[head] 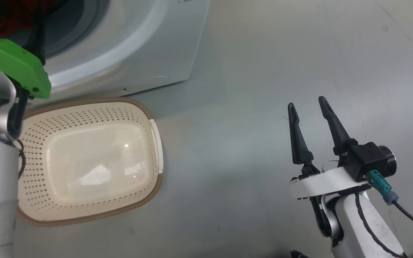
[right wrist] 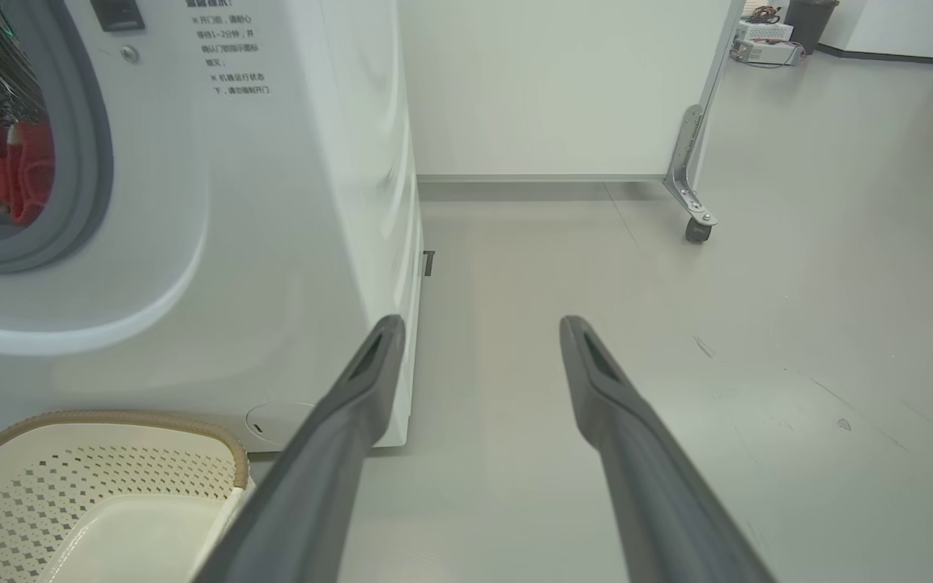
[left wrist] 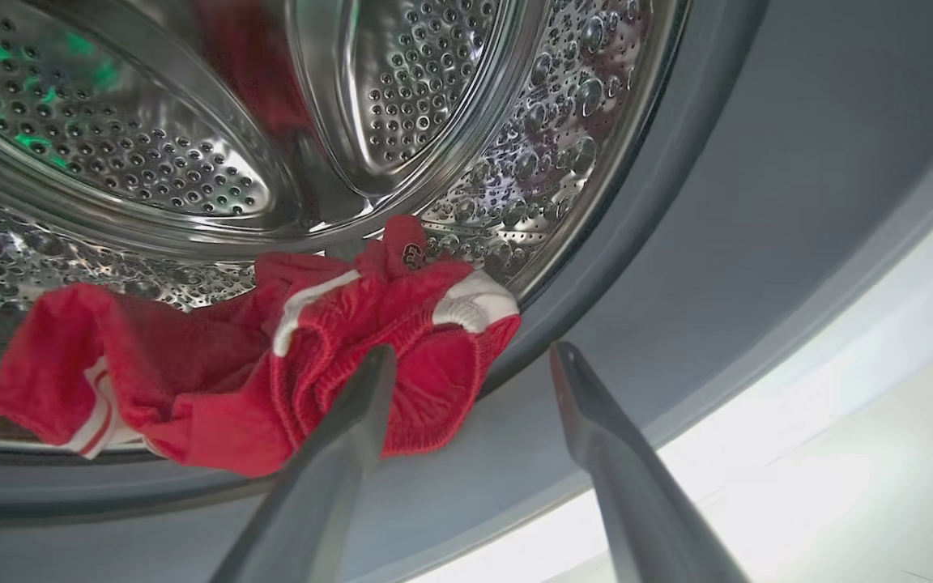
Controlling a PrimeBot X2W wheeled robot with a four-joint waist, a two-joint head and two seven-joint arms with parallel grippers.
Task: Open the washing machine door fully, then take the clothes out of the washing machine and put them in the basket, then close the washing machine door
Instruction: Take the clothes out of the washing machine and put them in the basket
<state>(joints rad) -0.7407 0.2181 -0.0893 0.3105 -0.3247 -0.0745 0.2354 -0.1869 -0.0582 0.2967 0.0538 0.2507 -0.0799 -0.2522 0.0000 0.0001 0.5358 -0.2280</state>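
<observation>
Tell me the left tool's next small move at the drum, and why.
Probably ease the left tool forward so its open fingers straddle the clothes, ready to close. The red bundle lies ungripped at the front lip of the drum, just past the fingertips, and the basket is empty.

Grey floor [right wrist: 612, 267], white partition [right wrist: 555, 81], caster wheel [right wrist: 697, 230]

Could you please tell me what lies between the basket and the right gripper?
Nothing but bare grey floor. In the head view, the stretch from the basket across to the open right gripper holds no other thing.
</observation>
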